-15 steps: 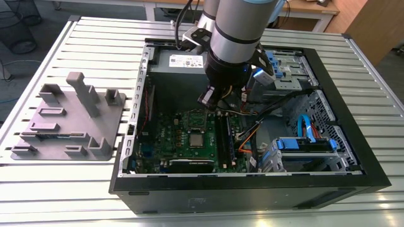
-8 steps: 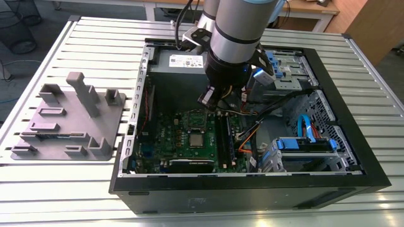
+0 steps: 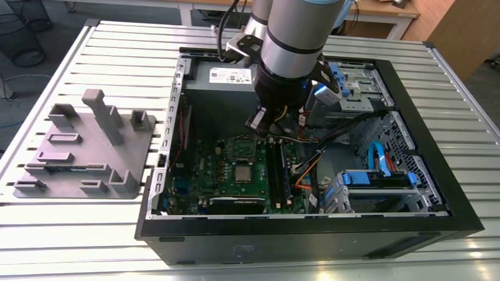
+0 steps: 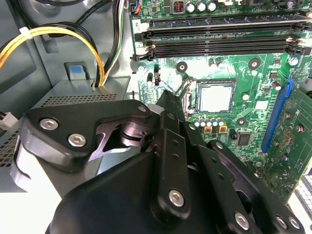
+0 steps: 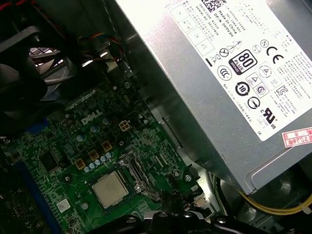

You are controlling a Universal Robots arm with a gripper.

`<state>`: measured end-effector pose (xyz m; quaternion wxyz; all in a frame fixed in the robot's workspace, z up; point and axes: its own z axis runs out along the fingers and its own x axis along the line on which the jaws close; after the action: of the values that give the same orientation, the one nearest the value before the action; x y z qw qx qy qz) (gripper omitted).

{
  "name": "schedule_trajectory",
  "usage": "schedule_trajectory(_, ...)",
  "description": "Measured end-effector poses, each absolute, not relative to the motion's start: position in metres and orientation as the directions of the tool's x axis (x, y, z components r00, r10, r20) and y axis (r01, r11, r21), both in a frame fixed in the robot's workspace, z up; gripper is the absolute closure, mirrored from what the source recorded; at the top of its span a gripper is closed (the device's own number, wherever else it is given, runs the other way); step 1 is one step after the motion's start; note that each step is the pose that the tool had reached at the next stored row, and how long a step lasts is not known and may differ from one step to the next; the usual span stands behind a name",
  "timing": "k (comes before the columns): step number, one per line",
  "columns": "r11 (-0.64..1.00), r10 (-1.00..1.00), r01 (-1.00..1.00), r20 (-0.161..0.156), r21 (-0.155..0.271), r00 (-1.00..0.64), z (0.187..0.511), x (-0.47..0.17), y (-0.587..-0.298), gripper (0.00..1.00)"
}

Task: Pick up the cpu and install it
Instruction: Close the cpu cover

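Silver-grey cpu (image 4: 214, 97) lies flat in the motherboard socket (image 4: 191, 99) — gripper (image 3: 262, 130) hangs nearby over the board, shut together on nothing; best kept vertical, clear of the cables (image 4: 73, 35).

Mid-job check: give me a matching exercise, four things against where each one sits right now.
Things:
1 cpu
2 power supply
3 grey fixture
4 blue drive caddy

Places:
A on the slatted table, outside the case
B on the green motherboard
C inside the case, at the exterior view's right
D along the case's far wall in the exterior view

Pairs: 1-B, 2-D, 3-A, 4-C
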<state>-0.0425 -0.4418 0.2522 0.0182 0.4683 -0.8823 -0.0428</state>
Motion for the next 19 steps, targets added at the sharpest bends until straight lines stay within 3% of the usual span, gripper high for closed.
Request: schedule_trajectory(19, 0.545, -0.837, -0.833, -0.008, 0.092, -0.548, 0.2522, -0.0425, -0.4437, 0.89)
